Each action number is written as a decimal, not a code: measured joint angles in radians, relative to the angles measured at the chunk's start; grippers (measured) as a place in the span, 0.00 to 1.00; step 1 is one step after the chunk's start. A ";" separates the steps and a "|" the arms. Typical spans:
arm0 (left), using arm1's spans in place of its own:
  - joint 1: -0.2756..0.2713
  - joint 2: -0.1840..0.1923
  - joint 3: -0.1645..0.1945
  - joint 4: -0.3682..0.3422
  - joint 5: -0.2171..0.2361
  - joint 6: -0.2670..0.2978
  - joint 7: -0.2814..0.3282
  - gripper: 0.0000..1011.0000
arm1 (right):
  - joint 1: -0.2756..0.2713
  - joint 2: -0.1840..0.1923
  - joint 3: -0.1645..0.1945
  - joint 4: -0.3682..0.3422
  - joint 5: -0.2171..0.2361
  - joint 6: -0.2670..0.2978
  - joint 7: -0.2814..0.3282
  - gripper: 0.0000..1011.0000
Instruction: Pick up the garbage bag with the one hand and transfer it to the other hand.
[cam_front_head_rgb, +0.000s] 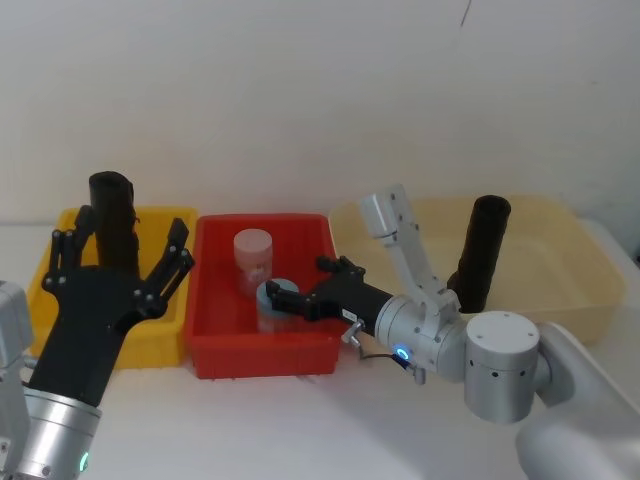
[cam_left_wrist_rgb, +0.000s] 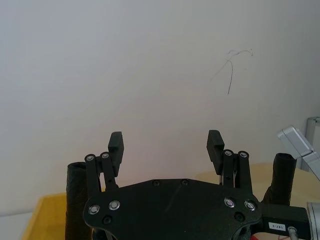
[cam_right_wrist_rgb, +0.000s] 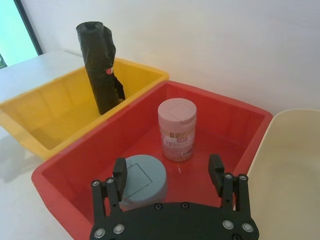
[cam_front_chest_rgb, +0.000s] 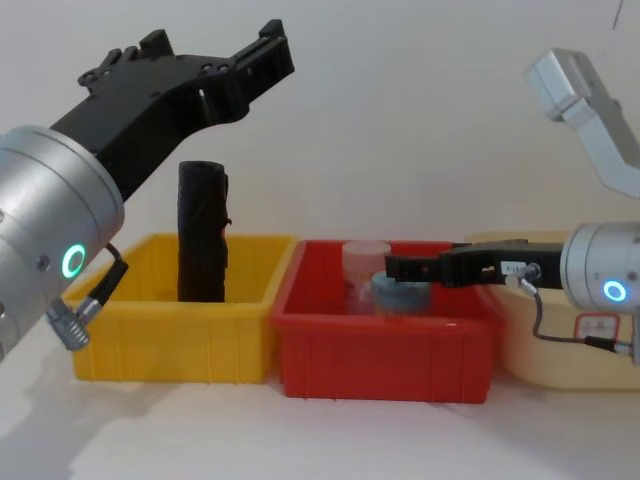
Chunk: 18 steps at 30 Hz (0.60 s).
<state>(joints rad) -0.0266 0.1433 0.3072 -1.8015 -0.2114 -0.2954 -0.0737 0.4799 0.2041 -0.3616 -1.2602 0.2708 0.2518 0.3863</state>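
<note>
Your left claw (cam_front_chest_rgb: 215, 50) is wide open and holds nothing. The garbage bag (cam_front_chest_rgb: 203, 245) stands straight up in the yellow bin (cam_front_chest_rgb: 170, 330), below this claw and a bit past its tips. I think the bag is light, a roll of soft plastic that squashes a little and can slip. So pinch it around its middle and leave the top end free. Your right claw (cam_front_head_rgb: 300, 280) is open too, with nothing in it, low over the red bin (cam_front_head_rgb: 262, 355), off to the side.
</note>
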 joint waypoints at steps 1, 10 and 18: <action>0.000 0.000 0.000 0.000 0.000 0.000 0.000 0.99 | 0.000 0.001 0.000 0.000 0.001 0.000 0.000 0.99; 0.000 0.000 0.000 0.000 0.000 0.000 0.000 0.99 | -0.001 0.004 0.000 -0.014 0.015 -0.001 0.000 0.99; 0.000 0.000 0.000 0.000 0.000 0.000 0.000 0.99 | -0.008 0.009 -0.006 -0.028 0.025 0.000 0.000 0.99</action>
<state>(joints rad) -0.0266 0.1433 0.3073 -1.8015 -0.2114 -0.2954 -0.0737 0.4717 0.2128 -0.3674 -1.2877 0.2960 0.2521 0.3860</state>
